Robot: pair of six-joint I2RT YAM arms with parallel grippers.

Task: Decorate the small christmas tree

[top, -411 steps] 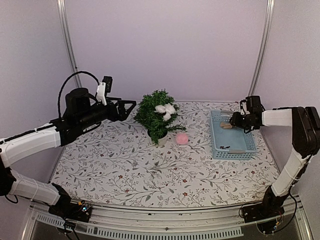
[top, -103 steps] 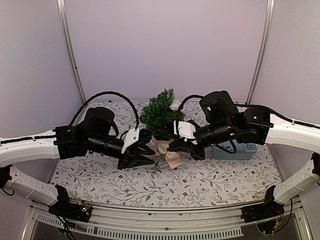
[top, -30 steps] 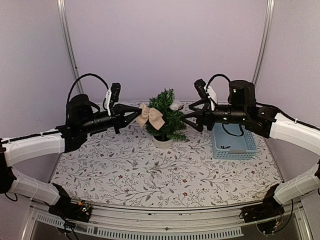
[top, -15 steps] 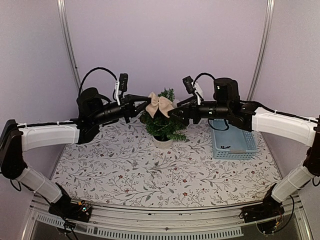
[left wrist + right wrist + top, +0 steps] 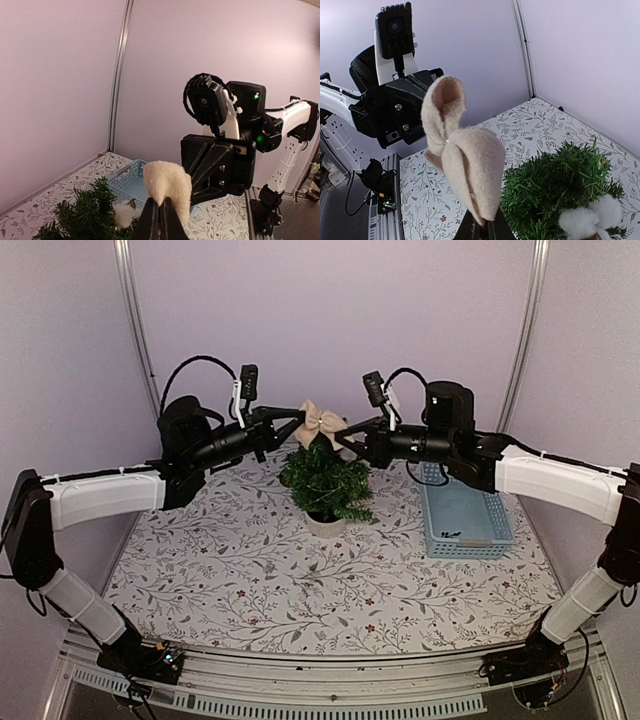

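Soft beige bow (image 5: 322, 422), now higher

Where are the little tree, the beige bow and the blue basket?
small christmas tree (image 5: 325, 483): overhead view, green branches.
beige bow (image 5: 323, 422): overhead view, centre knot.
blue basket (image 5: 470, 548): overhead view, front wall.

The right gripper (image 5: 346, 441) apparently now pinches the raised bow (image 5: 322, 421).

The bow (image 5: 322, 422) sits between the left gripper (image 5: 301, 421) and the right gripper (image 5: 344, 436), pinched by both. The small christmas tree (image 5: 322, 480) stands directly beneath them on the table (image 5: 230, 570). The basket (image 5: 462, 515) lies on the table below the right gripper, out to its right.
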